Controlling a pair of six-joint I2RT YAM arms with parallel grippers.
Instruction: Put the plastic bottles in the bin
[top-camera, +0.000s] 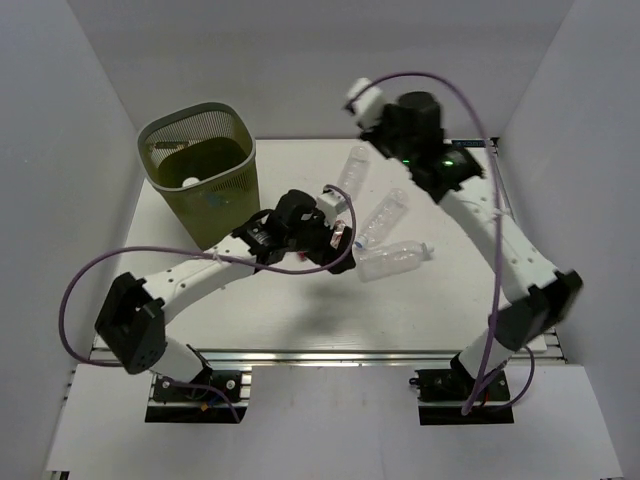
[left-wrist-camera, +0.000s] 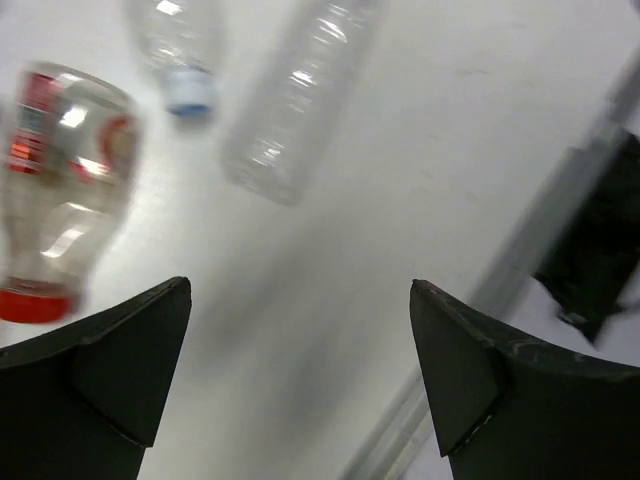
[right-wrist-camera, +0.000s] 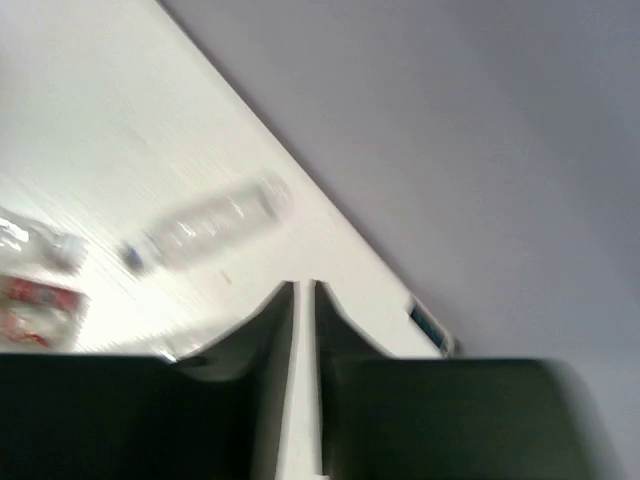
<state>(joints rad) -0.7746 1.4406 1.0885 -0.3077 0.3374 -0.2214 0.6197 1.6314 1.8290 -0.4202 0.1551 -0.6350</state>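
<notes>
The olive-green mesh bin (top-camera: 215, 200) stands at the table's back left, with something white inside. Three clear plastic bottles lie right of centre: one far (top-camera: 352, 170), one in the middle (top-camera: 382, 218), one nearest (top-camera: 393, 260). My left gripper (top-camera: 335, 248) hovers just left of them, open and empty (left-wrist-camera: 300, 300). In the left wrist view a red-capped, red-labelled bottle (left-wrist-camera: 60, 170) lies ahead of the left finger, with a blue-capped bottle (left-wrist-camera: 180, 50) and a clear bottle (left-wrist-camera: 300, 90) beyond. My right gripper (top-camera: 372, 108) is raised high at the back, shut and empty (right-wrist-camera: 304, 290).
White walls enclose the table on the left, back and right. The right wrist view shows the table's far edge, a blue-capped bottle (right-wrist-camera: 210, 225) and the red-labelled bottle (right-wrist-camera: 35, 300) below. The right arm's base (left-wrist-camera: 600, 240) shows at the right of the left wrist view.
</notes>
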